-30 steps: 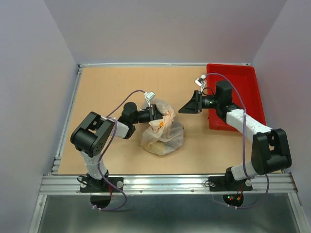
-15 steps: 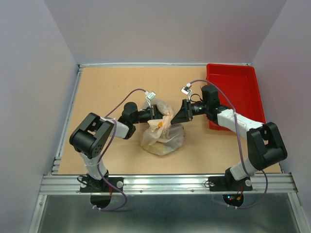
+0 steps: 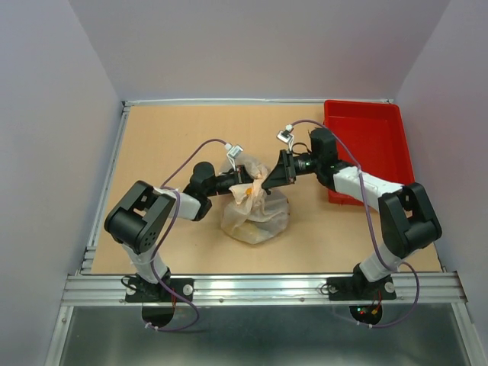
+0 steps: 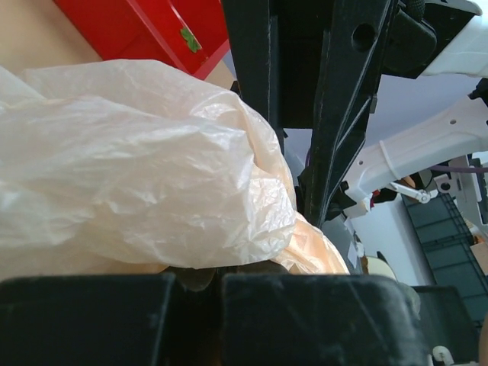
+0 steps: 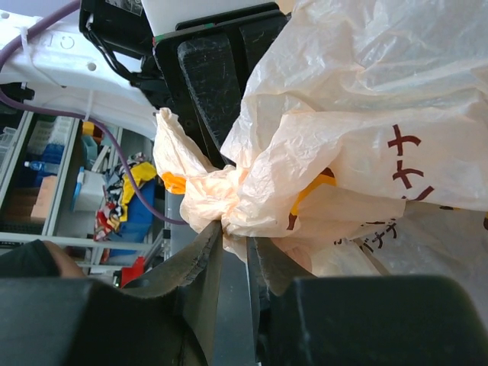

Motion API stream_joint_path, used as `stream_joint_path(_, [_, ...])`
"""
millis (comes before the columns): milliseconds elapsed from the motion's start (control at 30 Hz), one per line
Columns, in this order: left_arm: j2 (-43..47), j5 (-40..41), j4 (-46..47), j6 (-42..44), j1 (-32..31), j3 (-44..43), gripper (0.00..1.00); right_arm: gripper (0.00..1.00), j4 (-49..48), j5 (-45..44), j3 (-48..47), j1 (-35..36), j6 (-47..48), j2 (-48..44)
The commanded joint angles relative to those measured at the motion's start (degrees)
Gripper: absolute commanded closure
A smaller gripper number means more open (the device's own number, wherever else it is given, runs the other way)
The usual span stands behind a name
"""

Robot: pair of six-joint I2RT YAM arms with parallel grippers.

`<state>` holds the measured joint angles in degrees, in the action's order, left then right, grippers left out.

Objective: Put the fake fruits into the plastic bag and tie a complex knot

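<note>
The plastic bag (image 3: 255, 212) sits mid-table, whitish with orange and dark red print. The fake fruits show only dimly through it as orange and yellow shapes (image 3: 248, 223). My left gripper (image 3: 245, 178) is shut on bag plastic at the bag's top left; in the left wrist view (image 4: 200, 278) the plastic bag (image 4: 137, 175) bulges just over its closed jaws. My right gripper (image 3: 260, 183) meets it from the right, and its tips (image 5: 238, 232) pinch a bunched twist (image 5: 229, 200) of the bag's top. I cannot tell whether this bunch is a tied knot.
A red tray (image 3: 381, 122) lies at the back right, under my right arm; its corner shows in the left wrist view (image 4: 164, 30). The right gripper's black fingers (image 4: 335, 114) stand close in front of the left wrist camera. Purple cables loop over both arms.
My right arm has swung left from beside the red tray to the top of the bag and now touches the bunched plastic. My left gripper has held its place on the bag.
</note>
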<state>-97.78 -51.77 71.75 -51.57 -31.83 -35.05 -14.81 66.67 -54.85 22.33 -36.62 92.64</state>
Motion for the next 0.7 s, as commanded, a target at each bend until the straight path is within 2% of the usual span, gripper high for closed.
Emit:
stream_joint_path(0, [3.6,-4.9,9.6,2.3,-3.3,0.5,1.0,0.74,-8.1,-5.5,-1.8,1.1,-1.1,0.0])
stream_joint_path(133, [3.7,-4.7,10.6,1.3,-3.1,0.2,1.0,0.66,-6.0,-4.7,0.4,1.0,0.8,-2.5])
stream_joint_path(233, [4.0,-4.5,11.1,1.2,-3.0,0.2,1.0,0.62,1.3,-4.0,2.7,-0.6,5.5,-7.2])
stream_joint_path(333, [4.1,-4.7,11.2,1.0,-2.9,0.3,1.0,0.5,5.8,-3.0,3.1,-2.5,7.8,-10.7])
stream_joint_path(400, [4.3,-4.7,11.0,1.2,-2.7,0.2,1.0,0.46,9.0,-3.1,3.3,-3.8,8.2,-13.2])
stream_joint_path(533, [4.3,-4.6,10.4,1.3,-2.5,-0.1,1.0,0.48,14.5,-5.7,3.4,-5.2,10.9,-15.6])
stream_joint_path(567, [4.4,-4.5,10.5,1.3,-2.5,-0.2,1.0,0.5,18.5,-6.6,3.4,-5.3,13.7,-15.8])
stream_joint_path(667, [4.4,-4.3,10.3,1.1,-2.5,-0.3,1.0,0.52,22.0,-9.5,4.2,-5.3,19.0,-16.0])
